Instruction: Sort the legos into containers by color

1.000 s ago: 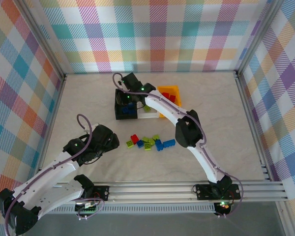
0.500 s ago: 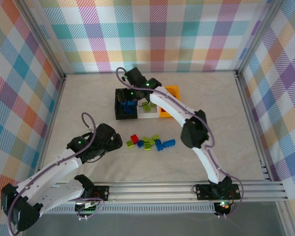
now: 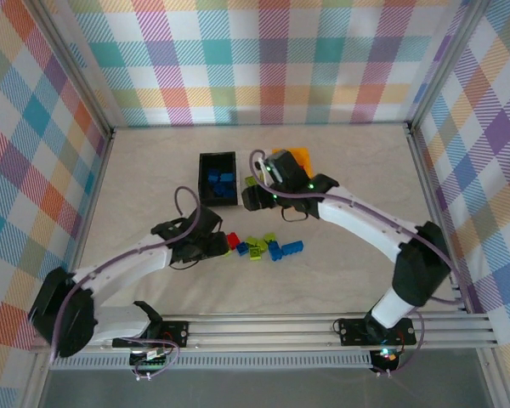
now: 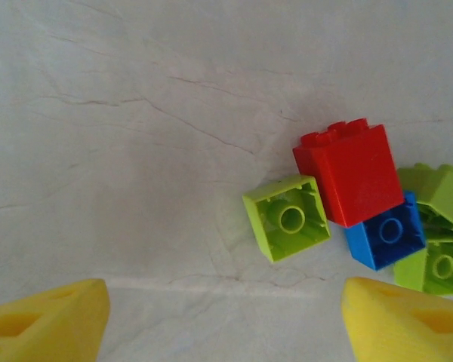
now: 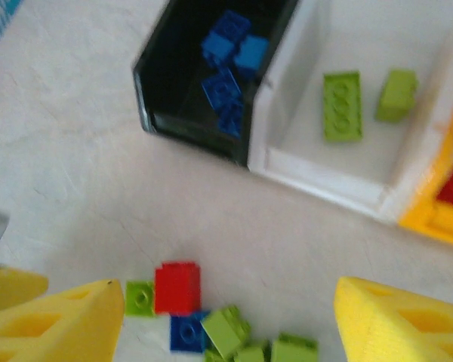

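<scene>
Holding the left jaws spread wide with nothing between them, low over the desk. Ahead of that gap and off to its right: loose legos. Nearest is an upturned green brick, touching a tilted red brick on its far side, with a blue brick partly hidden by the red. Calls for a shift rightward and forward to centre on the green brick. Looks squarish, so no long axis to favour, only edges turned askew to the jaws.

Holding the right jaws parted and empty too, higher up, between the loose legos and the bins. Beyond them: black bin with blue pieces, white bin with two green, orange bin with red. Judging the left arm the nearer one to the green brick.
</scene>
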